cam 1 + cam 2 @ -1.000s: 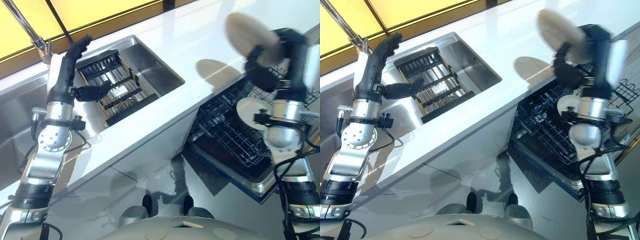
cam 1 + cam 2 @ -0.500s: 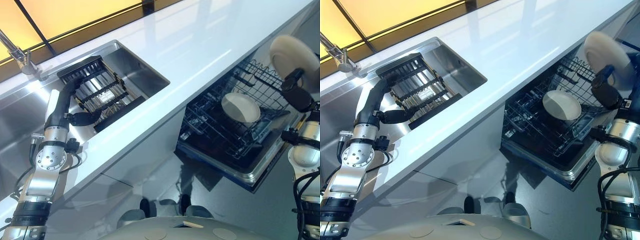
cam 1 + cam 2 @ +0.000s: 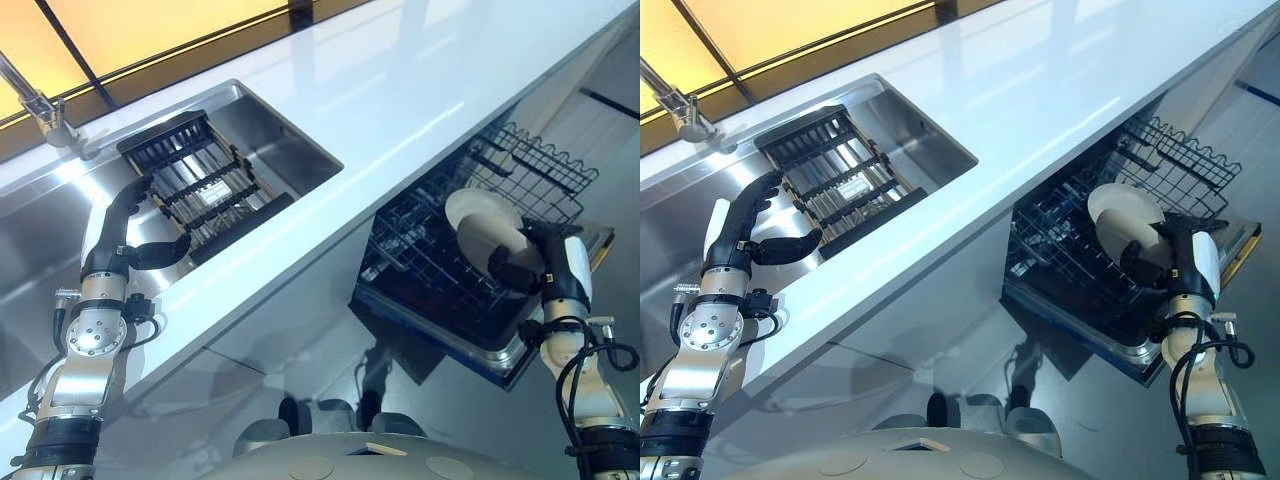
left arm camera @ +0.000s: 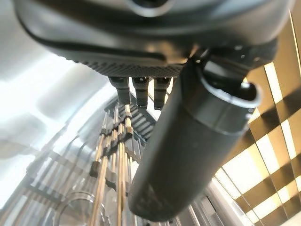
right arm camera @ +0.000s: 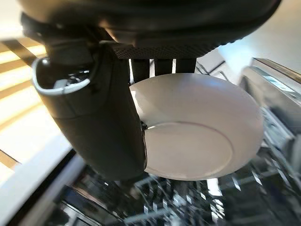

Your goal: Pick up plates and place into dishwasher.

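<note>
Now we see the right hand [image 3: 520, 262] pinching a white plate [image 5: 197, 127] between thumb and fingers, just over the dishwasher rack [image 3: 440, 270], where another plate [image 3: 1118, 203] lies close behind it. Our left hand [image 3: 135, 225] hangs over the sink rack [image 3: 200, 180], fingers relaxed and apart, holding nothing.

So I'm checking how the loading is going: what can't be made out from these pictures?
- Right hand: its fingers lie behind the held plate in the right wrist view.
- The second plate in the dishwasher rack is partly covered by the held one in the eye views.
- The rack's slots under the plate are blurred in the right wrist view.
- Left hand hangs open over the sink rack; whether it touches is unclear.
</note>
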